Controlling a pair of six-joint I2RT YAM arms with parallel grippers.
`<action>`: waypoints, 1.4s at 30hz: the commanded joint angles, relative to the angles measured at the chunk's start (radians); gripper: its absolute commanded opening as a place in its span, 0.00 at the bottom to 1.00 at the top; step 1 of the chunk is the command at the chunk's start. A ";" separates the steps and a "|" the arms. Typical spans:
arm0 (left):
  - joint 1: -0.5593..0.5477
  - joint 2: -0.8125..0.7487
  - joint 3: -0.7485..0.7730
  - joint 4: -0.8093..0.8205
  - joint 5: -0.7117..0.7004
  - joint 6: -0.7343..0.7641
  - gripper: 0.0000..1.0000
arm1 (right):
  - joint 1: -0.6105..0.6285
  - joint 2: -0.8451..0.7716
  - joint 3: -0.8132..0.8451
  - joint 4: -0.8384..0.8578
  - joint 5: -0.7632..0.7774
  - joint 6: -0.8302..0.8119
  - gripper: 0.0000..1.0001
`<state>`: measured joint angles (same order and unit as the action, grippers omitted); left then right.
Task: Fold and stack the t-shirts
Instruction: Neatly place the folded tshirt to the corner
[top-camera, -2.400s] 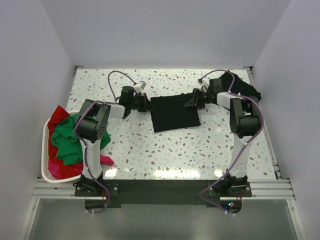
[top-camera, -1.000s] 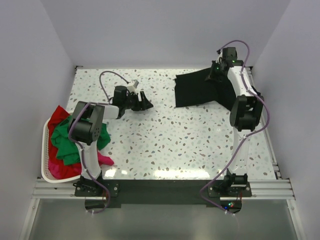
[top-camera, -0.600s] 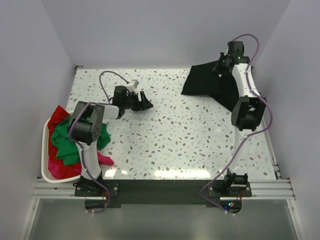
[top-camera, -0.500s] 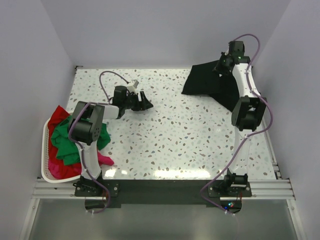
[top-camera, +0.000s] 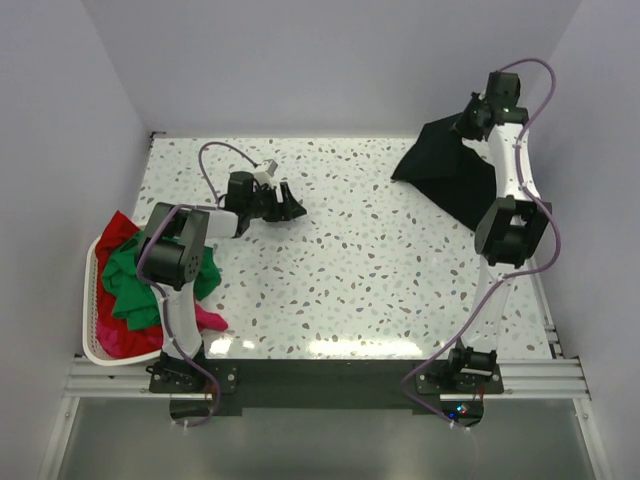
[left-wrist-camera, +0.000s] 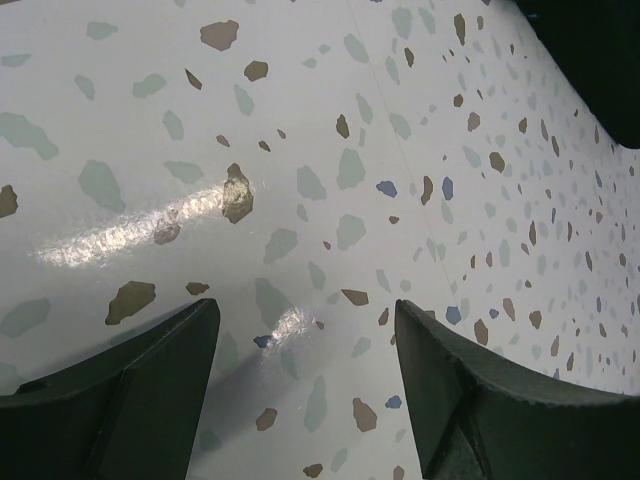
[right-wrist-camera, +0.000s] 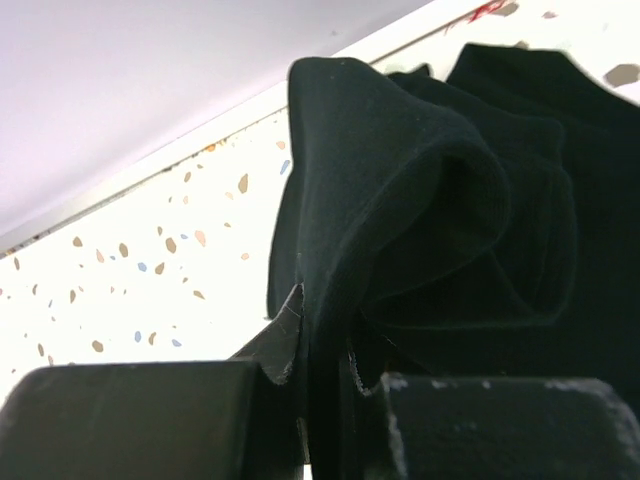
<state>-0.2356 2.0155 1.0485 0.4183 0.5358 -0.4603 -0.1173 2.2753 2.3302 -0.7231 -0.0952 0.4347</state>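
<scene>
A: Why is the right gripper (right-wrist-camera: 320, 385) raised so high at the far right corner?

B: It is clamped on a bunched fold of the black t-shirt (top-camera: 445, 170), which drapes down from it toward the desk (top-camera: 350, 270). Holding the cloth up probably lets it travel without dragging, ready to be laid on a stacking spot in that corner.

A: And the left gripper (left-wrist-camera: 302, 318)?

B: It sits low over the middle of the desk with its fingers spread and nothing between them. I'd say it is parked out of the way.

A: The other shirts?

B: The green t-shirt (top-camera: 130, 285), red t-shirt (top-camera: 118, 228) and magenta t-shirt (top-camera: 210, 320) lie crumpled in and over the white basket (top-camera: 88, 300) at the left edge. By my judgement they are not yet folded.
</scene>
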 joint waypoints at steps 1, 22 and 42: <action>0.012 0.002 -0.011 0.013 0.009 0.014 0.76 | -0.016 -0.112 0.051 0.028 -0.012 0.016 0.00; 0.012 -0.006 -0.021 0.019 0.016 0.008 0.76 | -0.093 -0.221 -0.061 0.050 -0.049 -0.008 0.00; 0.012 -0.009 -0.021 0.023 0.026 0.005 0.76 | -0.173 -0.290 -0.449 0.162 0.034 -0.050 0.00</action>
<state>-0.2348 2.0155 1.0401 0.4320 0.5468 -0.4606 -0.2886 2.0811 1.9224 -0.6193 -0.0967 0.4049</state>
